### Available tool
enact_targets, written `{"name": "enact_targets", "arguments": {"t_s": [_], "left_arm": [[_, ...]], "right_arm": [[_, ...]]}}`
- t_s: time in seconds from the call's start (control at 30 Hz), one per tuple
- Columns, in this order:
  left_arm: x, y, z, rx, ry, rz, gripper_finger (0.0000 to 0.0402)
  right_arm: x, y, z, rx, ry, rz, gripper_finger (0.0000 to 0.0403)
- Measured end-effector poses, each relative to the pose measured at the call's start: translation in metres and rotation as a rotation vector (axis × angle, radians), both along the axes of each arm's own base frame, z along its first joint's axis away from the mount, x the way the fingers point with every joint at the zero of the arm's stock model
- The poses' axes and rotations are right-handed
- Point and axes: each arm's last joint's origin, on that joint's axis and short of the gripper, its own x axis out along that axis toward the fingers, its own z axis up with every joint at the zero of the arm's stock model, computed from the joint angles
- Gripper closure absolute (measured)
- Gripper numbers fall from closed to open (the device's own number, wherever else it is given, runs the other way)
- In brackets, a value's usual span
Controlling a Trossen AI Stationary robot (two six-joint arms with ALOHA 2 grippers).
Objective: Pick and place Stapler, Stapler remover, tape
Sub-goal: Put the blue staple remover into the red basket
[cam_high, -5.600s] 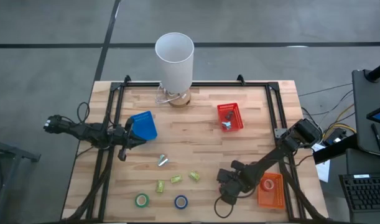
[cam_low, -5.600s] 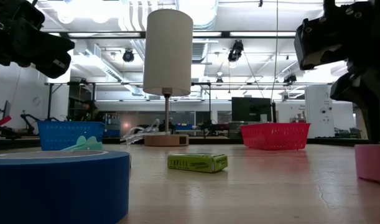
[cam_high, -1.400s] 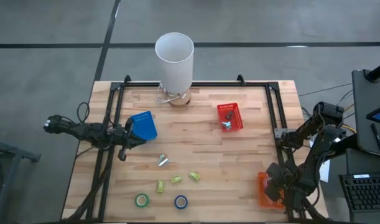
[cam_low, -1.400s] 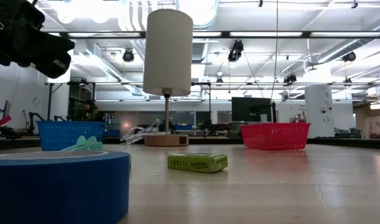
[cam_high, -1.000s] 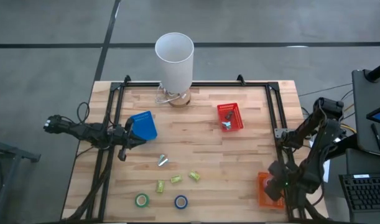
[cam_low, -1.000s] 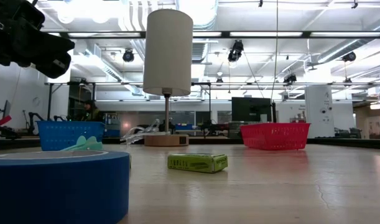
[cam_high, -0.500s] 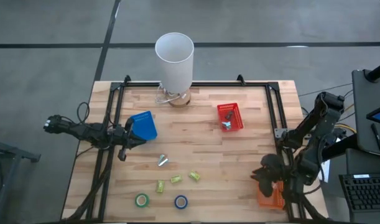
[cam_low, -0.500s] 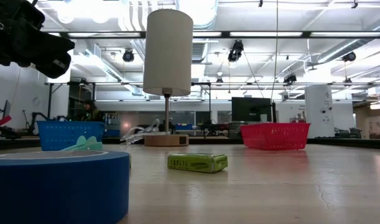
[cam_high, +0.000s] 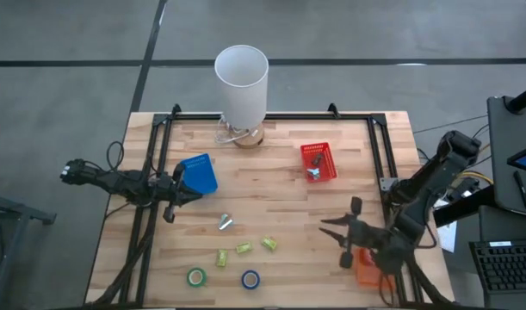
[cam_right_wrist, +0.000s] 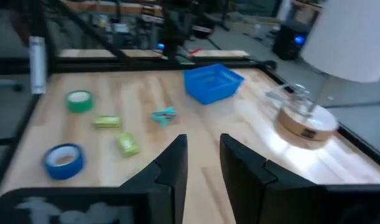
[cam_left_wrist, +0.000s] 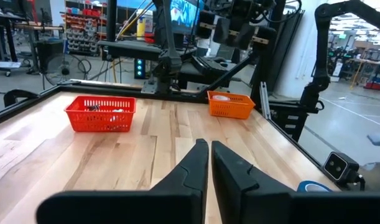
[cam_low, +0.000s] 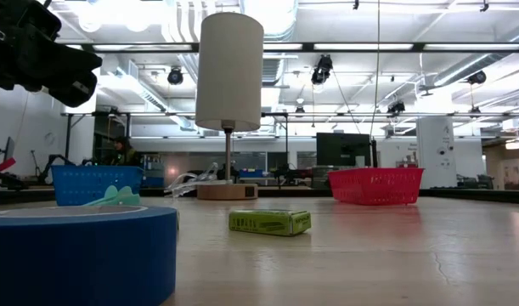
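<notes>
A green tape roll and a blue tape roll lie flat near the table's near edge; the blue one fills the low view's corner. A small teal stapler remover lies mid-table. I cannot make out the stapler. My right gripper hovers over the table's right half, open and empty, pointing toward the left side. My left gripper waits shut at the left edge beside the blue basket.
Three yellow-green blocks lie between the remover and the tape rolls. A red basket with a grey metal piece stands far right. An orange basket sits at the near right under my right arm. A white lamp stands at the far edge.
My right gripper has left the spot above the orange basket, rising and swinging toward the table's middle. It has tipped up from pointing down to nearly level and has rolled about its own line. Nothing on the table has moved.
</notes>
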Motion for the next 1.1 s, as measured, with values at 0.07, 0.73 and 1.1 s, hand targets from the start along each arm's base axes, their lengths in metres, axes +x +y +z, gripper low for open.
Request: {"name": "enact_targets", "arguments": {"t_s": [0.07, 0.73, 1.1], "left_arm": [[0.0, 0.0, 0.001, -0.003, -0.01, 0.0, 0.0378], [0.01, -0.003, 0.016, -0.754, -0.089, -0.043, 0.0376], [0.027, -0.007, -0.009, -0.736, 0.112, 0.266, 0.039]], "right_arm": [[0.007, -0.007, 0.0, 0.008, -0.001, -0.037, 0.0322], [0.031, -0.04, 0.005, 0.0, 0.028, -0.134, 0.035], [0.032, -0.042, 0.005, -0.006, 0.031, -0.14, 0.0351]]}}
